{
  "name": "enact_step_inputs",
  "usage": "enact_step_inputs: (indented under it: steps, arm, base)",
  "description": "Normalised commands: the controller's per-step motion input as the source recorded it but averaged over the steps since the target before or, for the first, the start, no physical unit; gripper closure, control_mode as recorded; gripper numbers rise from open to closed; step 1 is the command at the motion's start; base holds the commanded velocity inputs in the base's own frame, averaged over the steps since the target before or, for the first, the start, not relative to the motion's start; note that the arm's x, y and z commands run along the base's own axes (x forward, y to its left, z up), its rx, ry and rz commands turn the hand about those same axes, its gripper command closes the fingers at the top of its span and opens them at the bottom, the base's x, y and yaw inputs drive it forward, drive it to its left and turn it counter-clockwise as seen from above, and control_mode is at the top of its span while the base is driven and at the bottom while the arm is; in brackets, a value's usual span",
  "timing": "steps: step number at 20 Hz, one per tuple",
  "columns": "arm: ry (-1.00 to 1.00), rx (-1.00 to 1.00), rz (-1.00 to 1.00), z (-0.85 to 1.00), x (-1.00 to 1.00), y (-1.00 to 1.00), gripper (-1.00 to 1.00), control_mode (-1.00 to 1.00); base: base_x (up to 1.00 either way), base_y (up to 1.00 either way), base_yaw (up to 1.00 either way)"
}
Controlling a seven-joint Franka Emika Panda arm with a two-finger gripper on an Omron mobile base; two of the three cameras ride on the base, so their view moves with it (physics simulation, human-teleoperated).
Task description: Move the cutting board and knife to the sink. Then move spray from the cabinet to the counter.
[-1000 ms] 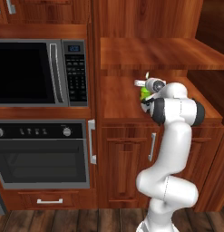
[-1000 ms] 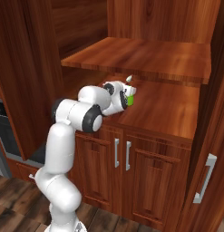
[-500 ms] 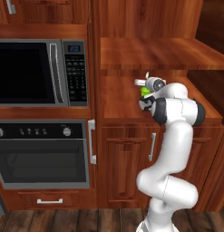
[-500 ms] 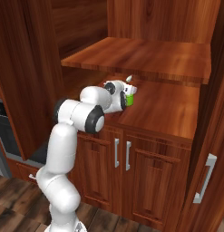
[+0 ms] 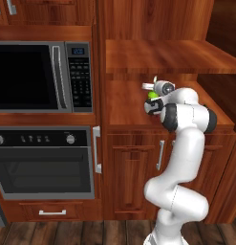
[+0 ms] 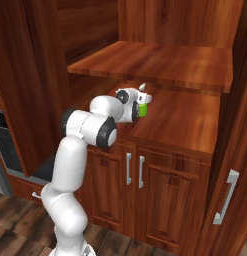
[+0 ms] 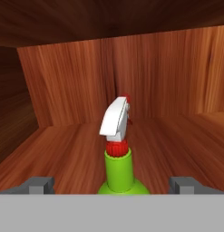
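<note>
The green spray (image 7: 119,174) stands upright on the floor of the cabinet (image 5: 126,105) niche, its whitish trigger nozzle (image 7: 115,118) with the red tip pointing away from me. My gripper (image 7: 112,185) is open, with one fingertip (image 7: 39,184) on each side of the bottle's base and a wide gap to both. From the base views the hand (image 5: 160,91) reaches into the niche, with the spray (image 5: 152,94) (image 6: 143,108) just ahead of it. The cutting board, knife, sink and counter are out of view.
A wooden shelf (image 5: 162,55) roofs the niche close above the hand. The niche's back wall (image 7: 154,77) lies behind the bottle. A microwave (image 5: 31,76) and an oven (image 5: 43,162) stand to the left. Panelled doors with silver handles (image 6: 129,168) sit below.
The arm's elbow has crept slightly toward the niche. The gripper stays open around the spray, which has not moved.
</note>
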Motion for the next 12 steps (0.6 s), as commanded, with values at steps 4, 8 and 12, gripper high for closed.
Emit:
enact_step_inputs:
  steps: [4,8,12]
  arm:
    - [0.00,0.00,0.00,0.00,0.05,0.00,-1.00,-1.00]
    - [0.00,0.00,0.00,0.00,0.05,0.00,-1.00,-1.00]
    - [0.00,0.00,0.00,0.00,0.05,0.00,-1.00,-1.00]
  base:
    - [0.00,0.00,0.00]
    - [0.00,0.00,0.00]
    - [0.00,0.00,0.00]
